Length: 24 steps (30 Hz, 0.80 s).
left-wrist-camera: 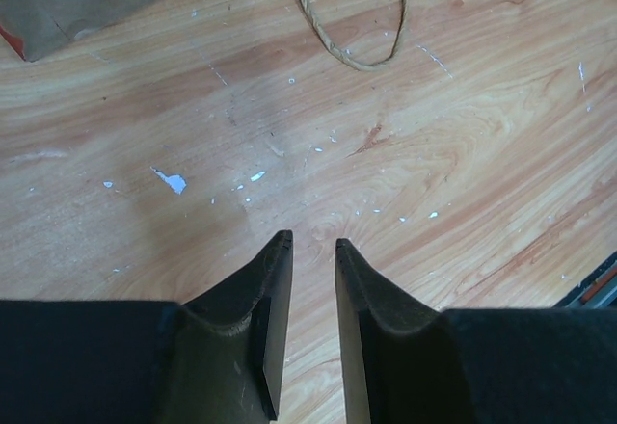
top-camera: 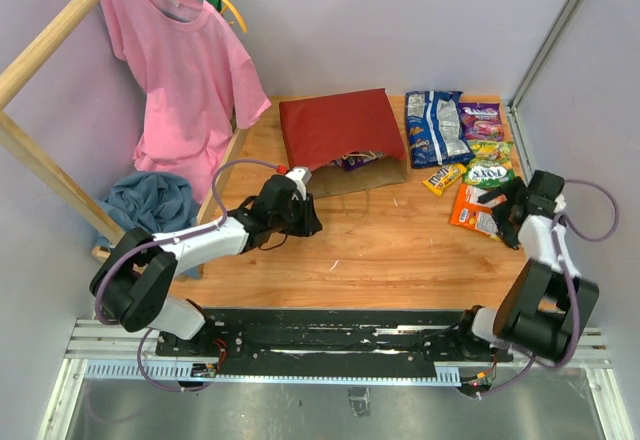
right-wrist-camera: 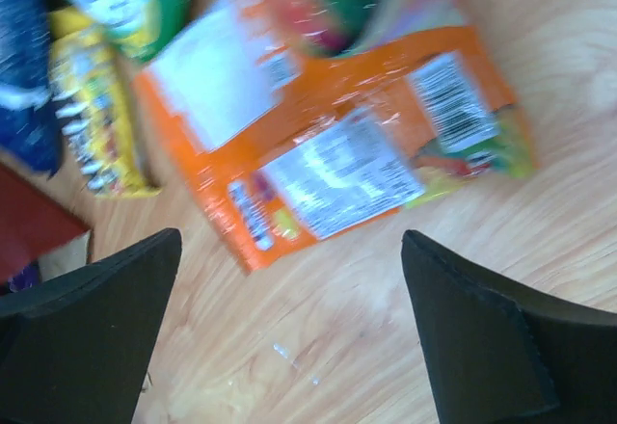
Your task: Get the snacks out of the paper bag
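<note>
ok so the paper bag (top-camera: pixel 335 130) is lying on its side toward the back of the table (top-camera: pixel 380 250), red side up, with the open brown mouth facing the arms. One purple packet (top-camera: pixel 355 161) is peeking out of that mouth, the rest of the inside I can't tell

Most of the snacks are sitting in a cluster to the right of the bag: blue-white cookie bag (top-camera: pixel 435 128) just beside it, purple bag (top-camera: pixel 482 120) in the back corner, yellow candy pack (top-camera: pixel 444 178), green bag (top-camera: pixel 490 173), and the orange bag (top-camera: pixel 477 210) nearest the front.

The left gripper (top-camera: pixel 305 222) is hanging over bare wood just in front of the bag's mouth. On its wrist cam the fingers are showing only a narrow gap, nothing in it, and the bag's twisted handle (left-wrist-camera: pixel 352 58) is looping on the wood ahead of them.

The right gripper (top-camera: pixel 510 215) is hovering right by the orange bag, jaws spread wide and gripping nothing. Its wrist view is blurry, but the orange bag is filling the space just past the fingertips
</note>
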{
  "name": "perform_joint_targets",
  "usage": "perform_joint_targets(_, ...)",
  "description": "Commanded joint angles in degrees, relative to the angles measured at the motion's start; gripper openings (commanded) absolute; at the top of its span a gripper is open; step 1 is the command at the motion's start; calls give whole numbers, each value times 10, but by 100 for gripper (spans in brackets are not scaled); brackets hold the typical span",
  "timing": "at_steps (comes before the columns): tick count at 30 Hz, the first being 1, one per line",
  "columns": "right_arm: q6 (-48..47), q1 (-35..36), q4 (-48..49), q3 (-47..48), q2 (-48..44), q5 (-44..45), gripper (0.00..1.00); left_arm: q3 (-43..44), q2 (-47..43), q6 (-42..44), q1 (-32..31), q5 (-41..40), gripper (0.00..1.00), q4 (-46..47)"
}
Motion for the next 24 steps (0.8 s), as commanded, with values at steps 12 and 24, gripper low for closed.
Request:
perform_joint_targets(12,10,437,186,-115,-203,32,99,-11,-75,-1,29,-1,31,-6)
perform_joint_targets(24,304,541,461,-21,164,-63,99,-96,-218,-27,124,71,32,-4)
